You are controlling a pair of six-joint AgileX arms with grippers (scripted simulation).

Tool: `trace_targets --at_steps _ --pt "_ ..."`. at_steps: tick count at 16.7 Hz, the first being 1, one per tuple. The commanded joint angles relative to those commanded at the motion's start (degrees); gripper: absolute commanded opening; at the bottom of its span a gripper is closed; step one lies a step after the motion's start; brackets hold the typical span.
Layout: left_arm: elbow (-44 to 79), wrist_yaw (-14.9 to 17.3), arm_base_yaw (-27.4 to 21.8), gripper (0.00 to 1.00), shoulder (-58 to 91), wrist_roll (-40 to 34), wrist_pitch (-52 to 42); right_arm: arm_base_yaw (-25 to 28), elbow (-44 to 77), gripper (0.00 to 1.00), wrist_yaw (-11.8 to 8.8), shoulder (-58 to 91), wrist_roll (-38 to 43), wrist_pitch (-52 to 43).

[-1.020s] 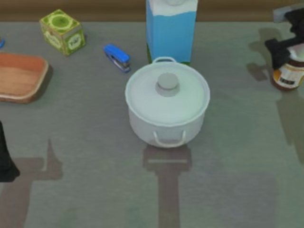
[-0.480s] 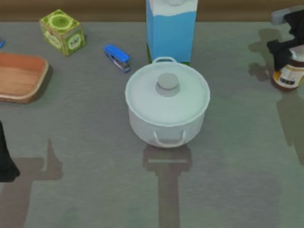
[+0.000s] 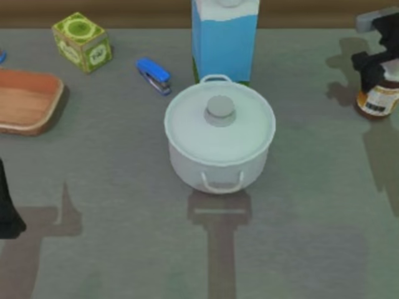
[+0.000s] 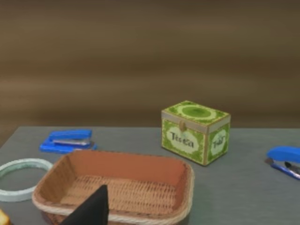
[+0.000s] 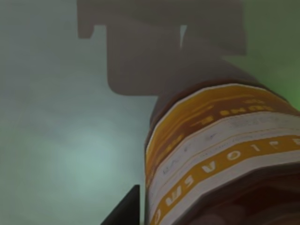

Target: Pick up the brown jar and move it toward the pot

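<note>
**At the table's far right edge: jar in the grip, carry toward the pot yet to come**

At the far right of the table, the right gripper (image 3: 381,65) sits over the top of the brown jar (image 3: 376,98), its dark fingers closed around the lid end. In the right wrist view the jar (image 5: 220,154) fills the frame close under the camera, and a shadow on the grey surface runs right up to its base, so I judge it still standing on the table. The pot (image 3: 219,134) stands at the table's centre, well apart to the left, with the blue-and-white carton (image 3: 224,37) just behind it. The step in hand is the lift. Next comes a level sweep leftward, stopping near the pot's right side without knocking it. The left gripper (image 3: 7,215) is parked at the left edge.
</note>
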Motion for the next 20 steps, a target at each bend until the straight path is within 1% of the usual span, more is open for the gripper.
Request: trace_targets --at_steps 1,2,11,13,16,20 --pt "0.00 0.00 0.00 1.00 0.00 0.00 0.00 0.00 0.00 0.02 0.00 0.00 0.00 0.00" --pt "0.00 0.00 0.00 1.00 0.00 0.00 0.00 0.00 0.00 0.00 0.00 0.00 0.00 0.00" --pt "0.00 0.00 0.00 1.00 0.00 0.00 0.00 -0.21 -0.11 0.00 -0.02 -0.11 0.09 0.04" --pt "0.00 0.00 0.00 1.00 0.00 0.00 0.00 -0.08 -1.97 0.00 -0.06 -1.90 0.00 0.87" --pt "0.00 0.00 0.00 1.00 0.00 0.00 0.00 0.11 -9.32 0.00 -0.16 -7.95 -0.06 3.56" --pt "0.00 0.00 0.00 1.00 0.00 0.00 0.00 0.23 -26.40 0.00 -0.30 -19.56 0.03 8.40"
